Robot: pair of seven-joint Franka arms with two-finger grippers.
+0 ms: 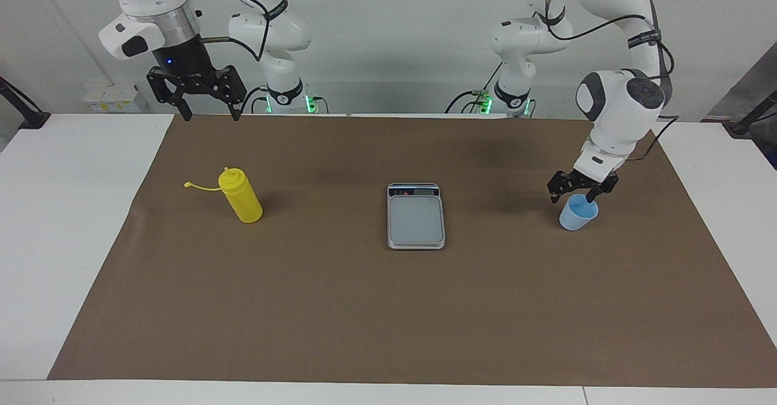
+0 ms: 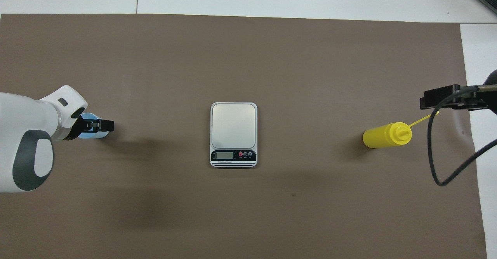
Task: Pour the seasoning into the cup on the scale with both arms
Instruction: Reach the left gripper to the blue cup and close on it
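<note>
Standing upright on the mat, the cup [image 1: 578, 212] looks empty.

the left arm bends down at the right of the facing view, wrist tilted, its left claw [image 1: 572, 197] low with fingers spread — one fingertip dips lower than the other. the right arm hangs at upper left of that view; its right claw [image 1: 208, 115] points down, raised, fingers apart.
</note>
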